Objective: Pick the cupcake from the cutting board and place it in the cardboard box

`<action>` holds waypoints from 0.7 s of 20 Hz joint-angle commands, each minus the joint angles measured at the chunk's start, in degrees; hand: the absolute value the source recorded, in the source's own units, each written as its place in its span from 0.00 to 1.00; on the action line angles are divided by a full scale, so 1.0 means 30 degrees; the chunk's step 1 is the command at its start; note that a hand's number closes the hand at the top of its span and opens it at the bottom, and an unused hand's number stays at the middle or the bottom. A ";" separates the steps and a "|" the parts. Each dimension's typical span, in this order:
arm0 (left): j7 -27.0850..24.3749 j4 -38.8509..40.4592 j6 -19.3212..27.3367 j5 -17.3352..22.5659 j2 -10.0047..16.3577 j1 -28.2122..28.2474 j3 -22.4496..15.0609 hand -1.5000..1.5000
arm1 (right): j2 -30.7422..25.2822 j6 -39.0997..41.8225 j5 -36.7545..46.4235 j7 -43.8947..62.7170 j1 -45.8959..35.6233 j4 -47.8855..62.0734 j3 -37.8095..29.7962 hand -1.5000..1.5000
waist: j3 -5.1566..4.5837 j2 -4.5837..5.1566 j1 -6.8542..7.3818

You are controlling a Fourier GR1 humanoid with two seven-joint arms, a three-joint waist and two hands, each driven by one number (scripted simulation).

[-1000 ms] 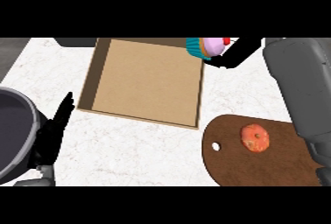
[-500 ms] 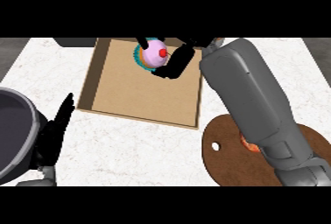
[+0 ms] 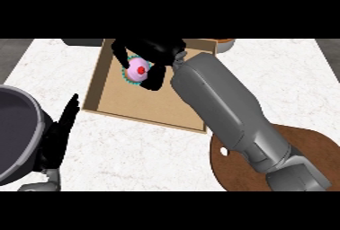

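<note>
Overhead, the grey right forearm (image 3: pixel 225 108) crossed the view from the lower right. It covered much of the round, brown wooden cutting board (image 3: pixel 229 173) and the middle of the right side of the shallow, tan cardboard box (image 3: pixel 143 105). The black right hand (image 3: pixel 159 49) hung over the box's far end, fingers and thumb curled round the pink-frosted cupcake (image 3: pixel 138 72) in its pleated teal wrapper. Whether the cupcake touched the box floor could not be told. The box lay on the white marbled counter (image 3: pixel 133 152), just beside the board. The black left hand (image 3: pixel 63 130) rested near the left edge, fingers straight, holding nothing.
</note>
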 commanded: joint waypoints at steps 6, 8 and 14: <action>-0.0345 0.0984 -0.0478 0.0262 0.0071 -0.0786 0.0125 0.50 | 0.0163 -0.2740 -0.3290 0.0571 -0.0650 0.4287 0.2896 0.00 | -0.0011 0.0171 0.0524; 0.0688 -0.0041 -0.0651 0.0106 0.0093 -0.1015 -0.0256 0.50 | 0.0164 -0.2738 -0.4260 0.0019 -0.1728 0.5306 0.2031 0.00 | -0.0004 0.0242 0.0800; 0.0269 0.0160 -0.0151 -0.0362 -0.0401 -0.0582 -0.0636 0.50 | 0.0165 -0.4646 -0.8298 -0.1037 -0.0440 0.4154 0.0341 0.00 | 0.0011 0.0284 0.1052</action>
